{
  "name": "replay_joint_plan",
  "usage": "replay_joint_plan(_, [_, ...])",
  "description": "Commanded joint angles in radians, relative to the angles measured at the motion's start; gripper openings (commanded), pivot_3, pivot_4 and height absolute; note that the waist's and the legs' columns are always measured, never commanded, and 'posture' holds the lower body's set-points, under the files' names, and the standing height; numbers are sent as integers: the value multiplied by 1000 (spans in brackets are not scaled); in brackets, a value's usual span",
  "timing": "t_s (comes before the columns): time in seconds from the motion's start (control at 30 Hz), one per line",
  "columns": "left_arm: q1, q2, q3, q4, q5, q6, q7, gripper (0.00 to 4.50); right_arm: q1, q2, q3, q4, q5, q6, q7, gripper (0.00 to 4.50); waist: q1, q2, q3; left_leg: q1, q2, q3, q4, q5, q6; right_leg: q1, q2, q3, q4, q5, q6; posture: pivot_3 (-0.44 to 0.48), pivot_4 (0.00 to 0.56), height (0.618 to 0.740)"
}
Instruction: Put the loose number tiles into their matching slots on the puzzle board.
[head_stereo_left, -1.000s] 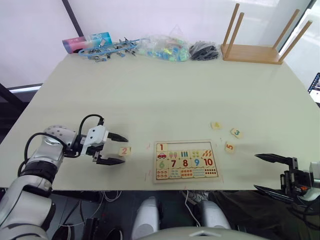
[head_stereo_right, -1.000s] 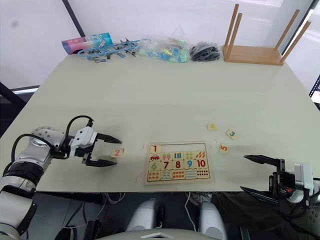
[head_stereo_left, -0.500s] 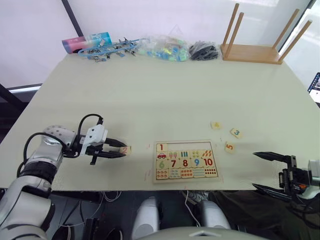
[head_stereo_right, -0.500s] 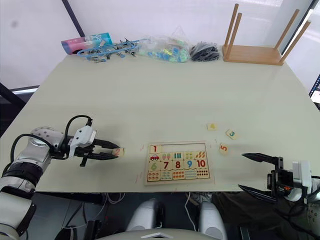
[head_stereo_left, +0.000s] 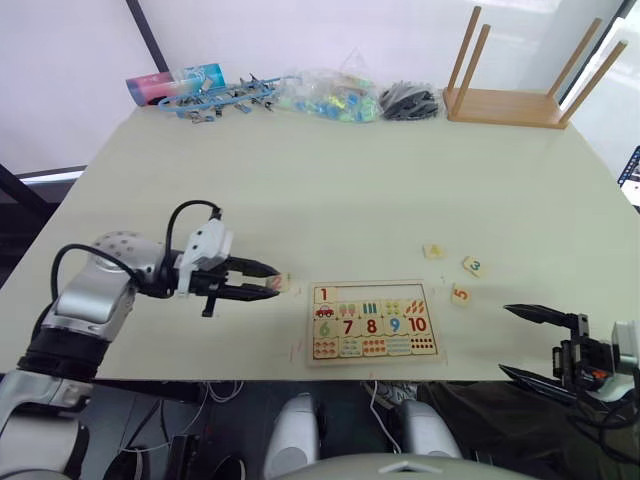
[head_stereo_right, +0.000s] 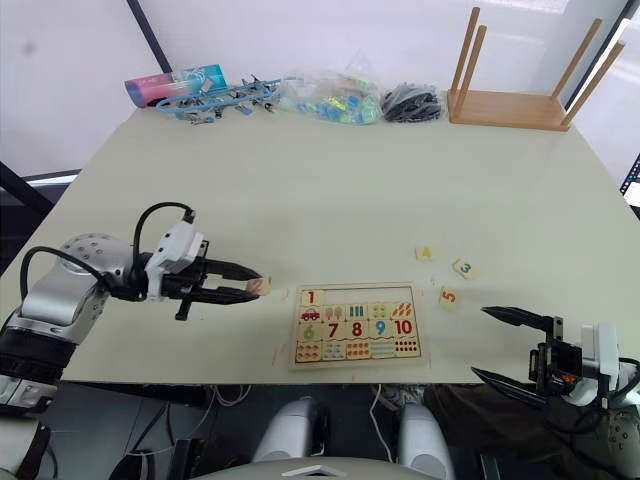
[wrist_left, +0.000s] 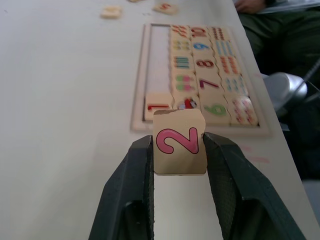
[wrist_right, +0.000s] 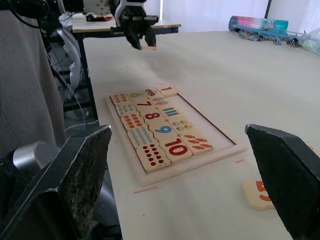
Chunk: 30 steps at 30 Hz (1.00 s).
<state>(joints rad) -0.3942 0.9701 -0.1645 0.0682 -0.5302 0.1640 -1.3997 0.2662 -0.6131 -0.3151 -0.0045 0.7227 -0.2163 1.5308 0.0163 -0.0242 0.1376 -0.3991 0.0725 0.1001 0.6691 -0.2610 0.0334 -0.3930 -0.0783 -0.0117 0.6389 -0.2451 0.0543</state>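
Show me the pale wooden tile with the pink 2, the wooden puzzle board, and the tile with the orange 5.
Pink 2 tile (wrist_left: 177, 141), left wrist view, on the digit.
Puzzle board (head_stereo_left: 373, 284), left eye view, far rim.
Orange 5 tile (head_stereo_left: 459, 294), left eye view, tile centre.

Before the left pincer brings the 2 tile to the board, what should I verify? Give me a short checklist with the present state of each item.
1. Left pincer grips the 2 tile squarely: ok, both fingers press its sides.
2. Digit readable: ok.
3. Slot beside the placed 1 tile is free: ok, the rest of the top row is bare.
4. Tile lined up over that slot: not ok, it is left of the puzzle board.
5. Right pincer out of the path: ok, open, off the board's right.
6. Tiles 3, 4, 5 away from the slots: ok.
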Motion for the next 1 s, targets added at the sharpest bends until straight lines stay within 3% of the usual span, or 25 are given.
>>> replay_joint_plan(0.03, [-34,-34,5,-100,36,106,85,985,8,9,-36,-40,9,-9,-26,4500,-1,0,0,0,0,1,0,0,0,0,0,0,0,0,0,0,150,738])
replay_joint_plan(0.2, [-60,-80,-28,-124,113,155,114,985,27,20,-42,-63,8,-7,-53,4500,-2,0,0,0,1,2,0,0,0,0,3,2,0,0,0,0,150,738])
replay_joint_plan(0.3, [-116,-155,-102,-111,229,142,170,985,45,32,-46,-76,5,-16,-69,4500,8,0,0,0,0,2,0,0,0,1,3,2,0,0,0,0,150,738])
replay_joint_plan(0.47, [-170,-230,-171,-119,299,196,178,985,61,46,-49,-106,-1,-18,-96,4500,3,-1,0,0,-1,1,1,0,0,2,8,8,0,0,0,0,150,738])
replay_joint_plan(1.0, [-230,-300,-278,-108,416,289,123,985,113,54,-59,-148,-4,-35,-131,4500,-1,-1,0,0,0,0,1,0,0,1,8,9,0,0,0,0,150,738])
